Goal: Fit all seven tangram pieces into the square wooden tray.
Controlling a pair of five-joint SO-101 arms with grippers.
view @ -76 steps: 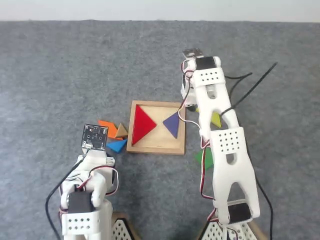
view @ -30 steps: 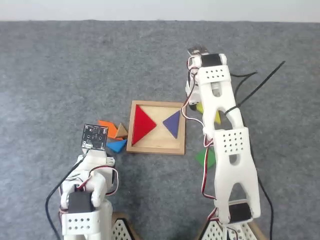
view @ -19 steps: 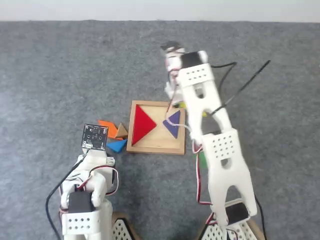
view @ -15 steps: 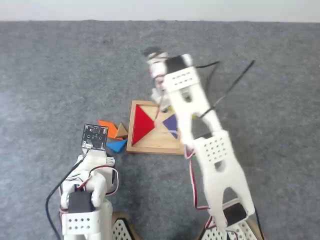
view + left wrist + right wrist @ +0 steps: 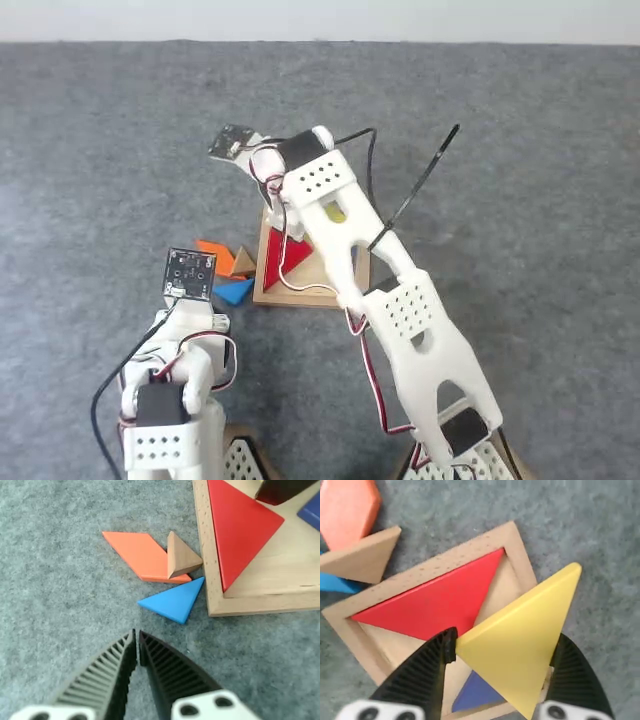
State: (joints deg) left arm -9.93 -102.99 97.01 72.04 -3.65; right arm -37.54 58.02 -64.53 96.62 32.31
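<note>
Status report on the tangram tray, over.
Right claw shut on yellow triangle, over tray. Left claw shut, empty, by blue triangle. Red triangle and purple triangle seated; orange parallelogram, tan triangle outside.

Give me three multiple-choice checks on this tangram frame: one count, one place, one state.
1. Pieces lying on the mat beside the tray, per the left wrist view:
A) one
B) five
C) three

2. The red triangle lies:
A) in the tray
B) on the mat
C) in a gripper

3. The right gripper is:
A) open and empty
B) shut on the yellow triangle
C) shut on a green square

Answers:
1. C, since the orange parallelogram, tan triangle and blue triangle sit on the mat outside the rim.
2. A, since it rests flat inside the rim.
3. B, since the right wrist view shows the yellow piece clamped in it above the tray.
</note>
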